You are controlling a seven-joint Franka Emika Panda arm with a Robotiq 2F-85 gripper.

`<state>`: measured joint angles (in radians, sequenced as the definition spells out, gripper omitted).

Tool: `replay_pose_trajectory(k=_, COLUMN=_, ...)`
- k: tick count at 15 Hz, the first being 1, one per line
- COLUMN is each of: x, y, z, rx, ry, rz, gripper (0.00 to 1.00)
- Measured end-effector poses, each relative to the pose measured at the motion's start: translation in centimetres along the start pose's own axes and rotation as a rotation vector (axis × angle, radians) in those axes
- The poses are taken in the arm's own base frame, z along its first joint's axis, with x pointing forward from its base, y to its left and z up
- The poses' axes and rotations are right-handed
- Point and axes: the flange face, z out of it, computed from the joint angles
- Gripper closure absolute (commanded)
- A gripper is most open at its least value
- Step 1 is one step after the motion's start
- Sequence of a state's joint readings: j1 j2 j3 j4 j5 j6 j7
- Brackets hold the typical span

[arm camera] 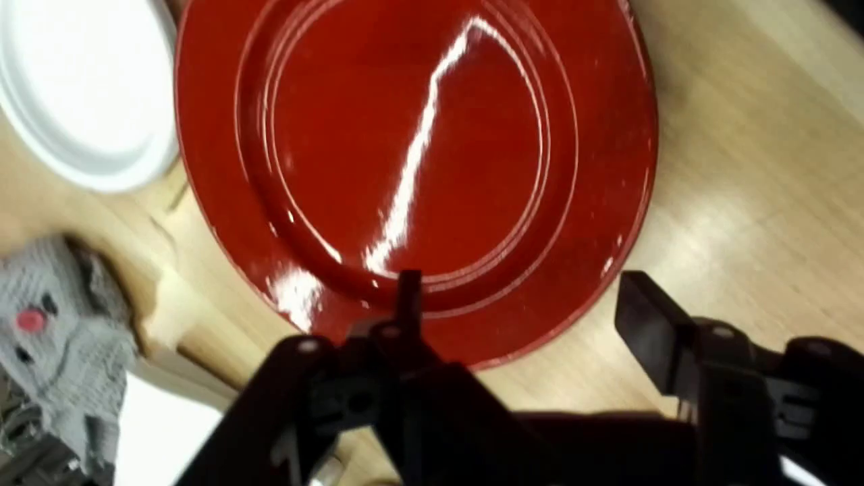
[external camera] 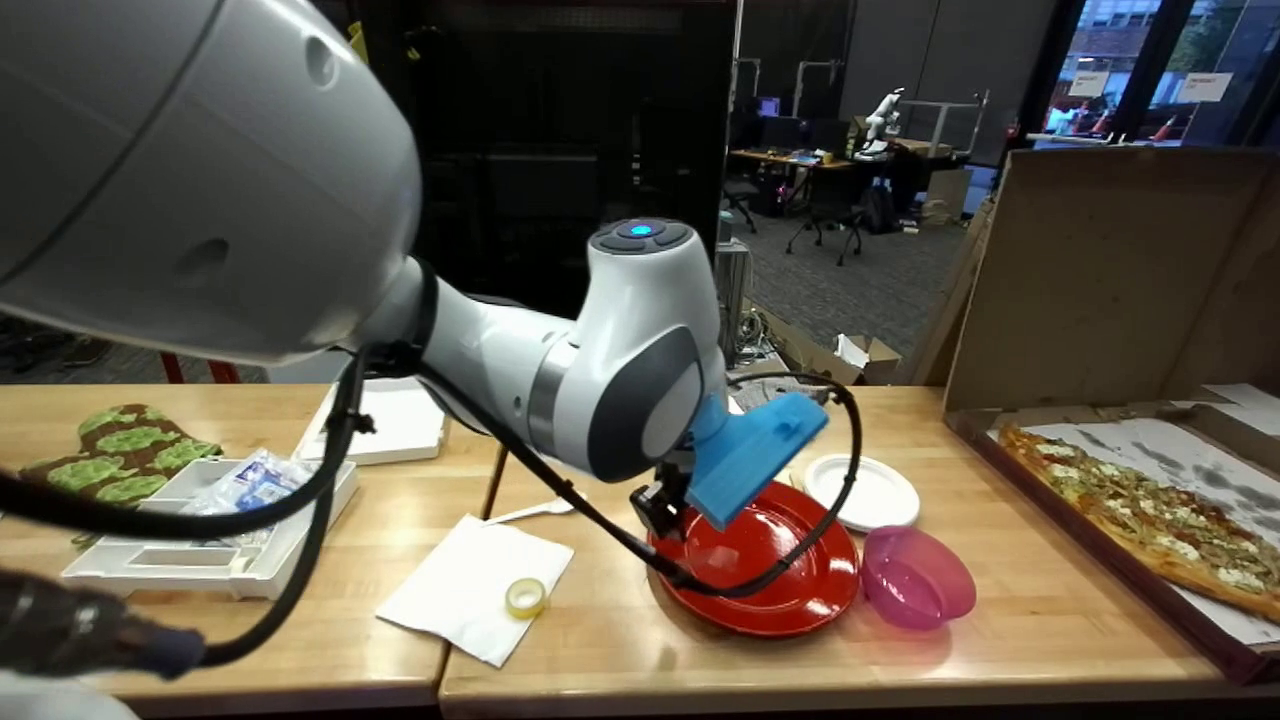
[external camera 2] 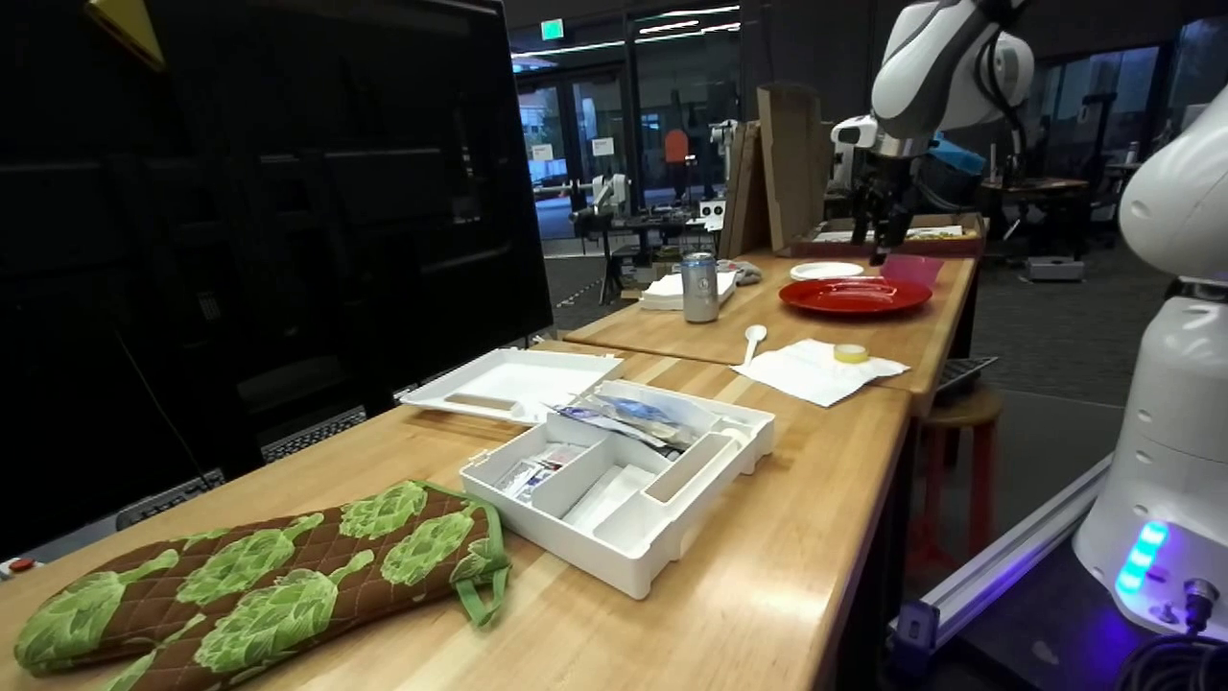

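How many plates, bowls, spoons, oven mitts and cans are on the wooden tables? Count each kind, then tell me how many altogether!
Plates: 2, the red plate and the white plate
Bowls: 1, the pink bowl
Spoons: 1, the white spoon
Oven mitts: 1, the green-and-brown oven mitt
Cans: 1, the silver can
Total: 6

gripper (arm camera: 523, 297): blurred, cut off by the wrist view's bottom edge; partly behind the blue bracket (external camera: 757, 455) in an exterior view
red plate (arm camera: 466, 169): cut off by the wrist view's top edge; crossed by a black cable (external camera: 735, 590) in an exterior view
white plate (arm camera: 88, 81): cut off at the wrist view's top
grey knit piece (arm camera: 67, 331): blurred, cut off by the wrist view's left edge
pizza (external camera: 1150, 510): cut off at the right edge of an exterior view
can (external camera 2: 700, 290): print too small to read
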<state>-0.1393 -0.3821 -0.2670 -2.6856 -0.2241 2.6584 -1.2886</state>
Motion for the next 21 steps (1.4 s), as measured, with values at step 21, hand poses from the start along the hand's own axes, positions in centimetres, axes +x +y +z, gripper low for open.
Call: replay_pose_trajectory(k=21, x=5.3, y=0.0, z=2.9, rx=0.068, ry=-0.181, rz=-0.029, gripper=0.0)
